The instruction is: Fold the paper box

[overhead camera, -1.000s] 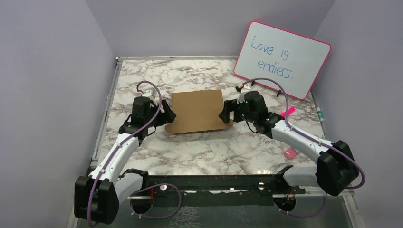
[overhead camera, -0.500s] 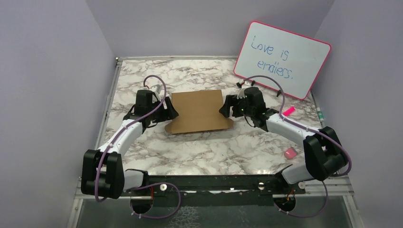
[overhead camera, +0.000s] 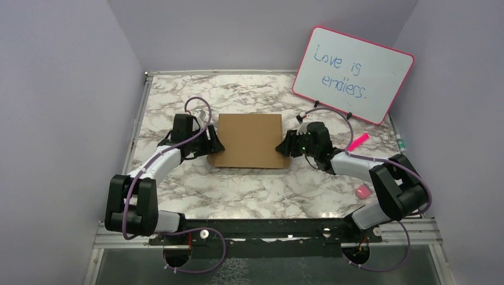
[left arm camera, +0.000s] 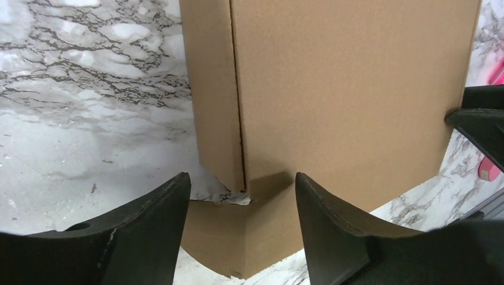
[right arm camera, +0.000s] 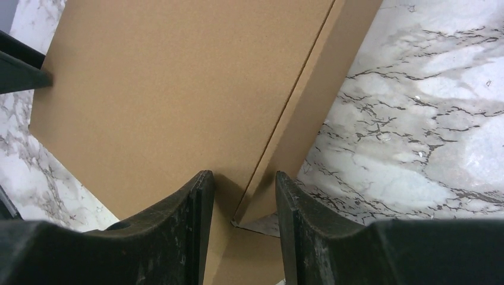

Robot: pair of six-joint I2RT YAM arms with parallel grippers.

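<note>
The paper box [overhead camera: 249, 139] is a flat brown cardboard shape lying in the middle of the marble table [overhead camera: 249, 190]. My left gripper [overhead camera: 215, 146] is at its near left corner, and my right gripper [overhead camera: 280, 148] is at its near right corner. In the left wrist view the box [left arm camera: 350, 89] shows a side wall and a lower flap. The left gripper [left arm camera: 242, 178] stands open, wide astride that corner without touching it. In the right wrist view the right gripper [right arm camera: 243, 175] is narrower but open around the box's [right arm camera: 178, 77] side-wall edge. Its left finger [right arm camera: 193, 208] is close against the top panel.
A pink-framed whiteboard [overhead camera: 353, 72] leans at the back right. A pink marker [overhead camera: 359, 141] lies just behind the right arm. A small pink object [overhead camera: 362, 191] sits near the right front. A metal rail [overhead camera: 134, 142] borders the table's left side.
Both arms have reached lower and closed in on the box's near corners. The box now lies squarer, and its protruding near flap shows less. The right jaws have narrowed a lot, the left slightly.
</note>
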